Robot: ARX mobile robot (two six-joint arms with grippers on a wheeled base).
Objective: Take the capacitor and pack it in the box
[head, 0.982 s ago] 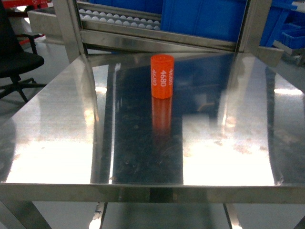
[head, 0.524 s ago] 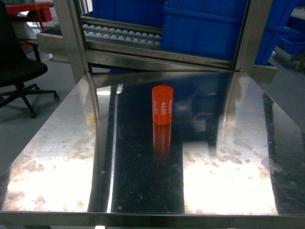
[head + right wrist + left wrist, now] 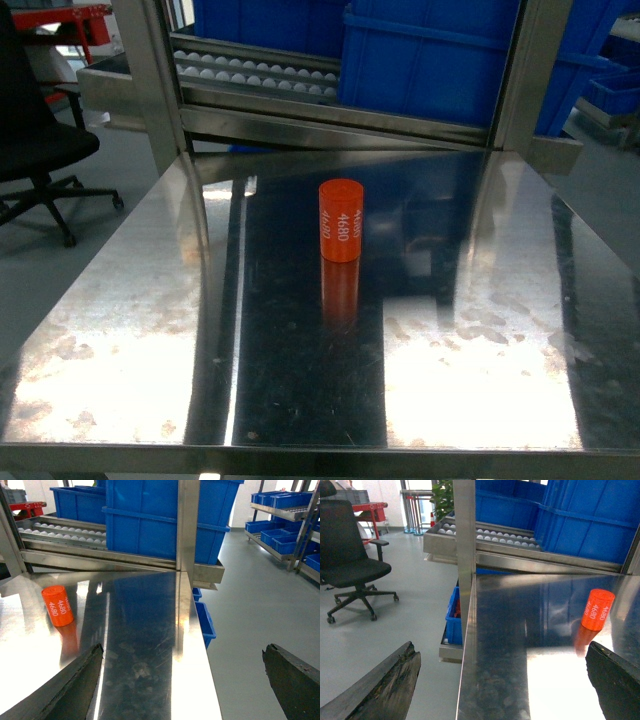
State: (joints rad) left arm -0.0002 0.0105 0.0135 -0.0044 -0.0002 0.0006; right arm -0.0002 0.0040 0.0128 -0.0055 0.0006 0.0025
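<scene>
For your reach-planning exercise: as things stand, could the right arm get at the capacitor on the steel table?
Probably yes. The capacitor stands upright and alone on the steel table, nothing beside it. The right gripper is open, its fingers spread, with bare tabletop between.

The capacitor (image 3: 341,220) stands upright on the steel table (image 3: 130,330), near the middle and toward its far edge. Behind the table runs a roller conveyor (image 3: 255,72) carrying plastic bins (image 3: 430,65), flanked by two steel posts (image 3: 150,80). An office chair (image 3: 35,140) sits on the floor to the table's left, well apart from it.
</scene>
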